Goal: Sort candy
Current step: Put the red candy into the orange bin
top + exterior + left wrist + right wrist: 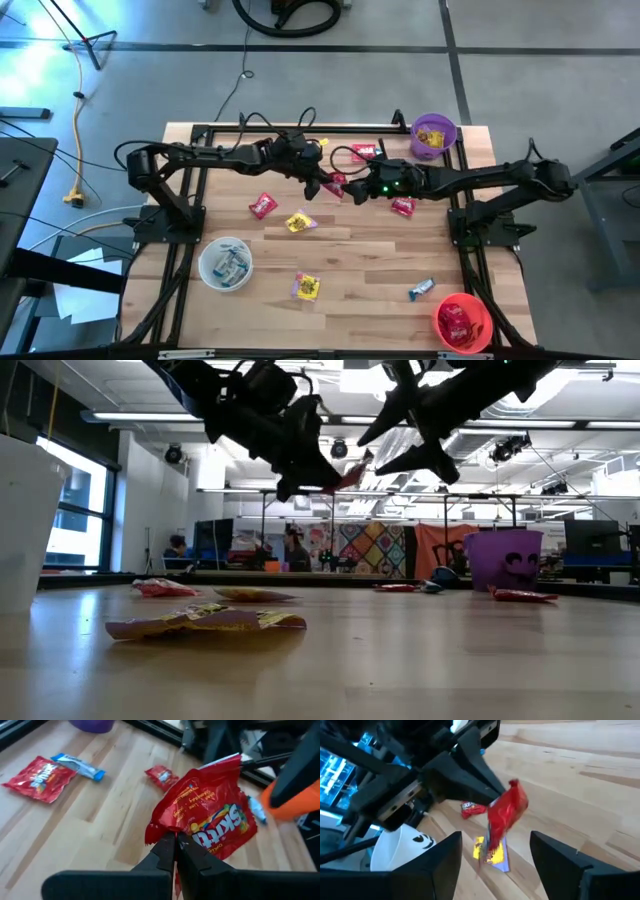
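My left gripper hangs over the table's middle, shut on a red candy packet that is held up in the air. My right gripper faces it from the right, open; its fingers stand either side of the packet and short of it. Loose candy lies flat on the wood: red, yellow, yellow, blue, red, red. My left gripper pinches the red packet between its two fingers at one crimped end. The fingers come slanting down from the table's left. The packet is lifted clear of the table and sticks out past the fingertips toward my right gripper.
A purple bowl with yellow candy stands at the far right corner. A red bowl with red candy sits at the near right, and a white bowl with light blue candy at the near left. Black frame rails run along the table edges.
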